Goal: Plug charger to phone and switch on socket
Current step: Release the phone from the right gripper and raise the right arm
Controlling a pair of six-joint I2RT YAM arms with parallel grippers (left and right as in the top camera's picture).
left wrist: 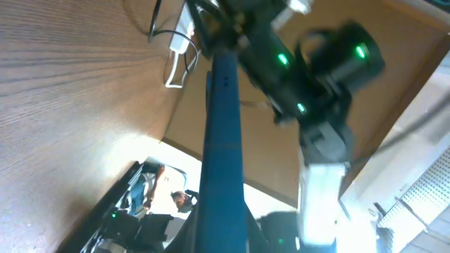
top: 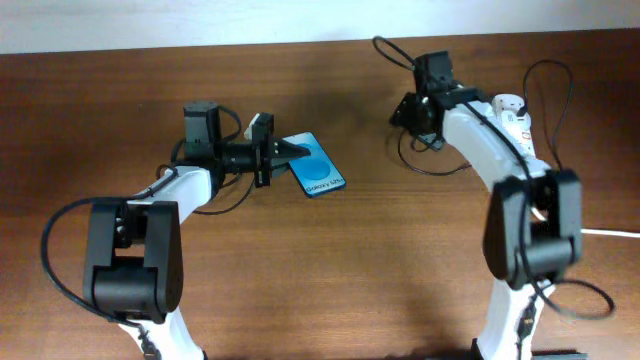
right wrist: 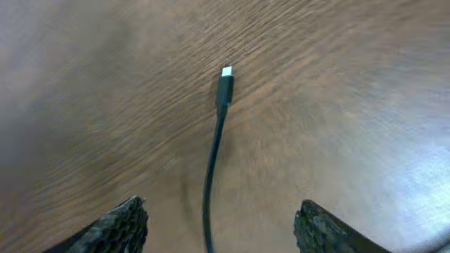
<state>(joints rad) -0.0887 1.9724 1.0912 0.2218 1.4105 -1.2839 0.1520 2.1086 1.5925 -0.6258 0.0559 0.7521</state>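
Jaws: left tight on the phone (top: pixel 318 168), right wide above the charger (right wrist: pixel 216 140).

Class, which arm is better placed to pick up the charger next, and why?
Right: the right gripper, open, hangs over the charger and its free end; the left gripper is shut on the phone.

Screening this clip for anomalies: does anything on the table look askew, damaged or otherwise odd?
Nothing looks damaged or spilled. The phone is held diagonally above the table, pinched at one end by the left gripper. The charger tip lies loose and unplugged under the open right gripper. Both fit the task.
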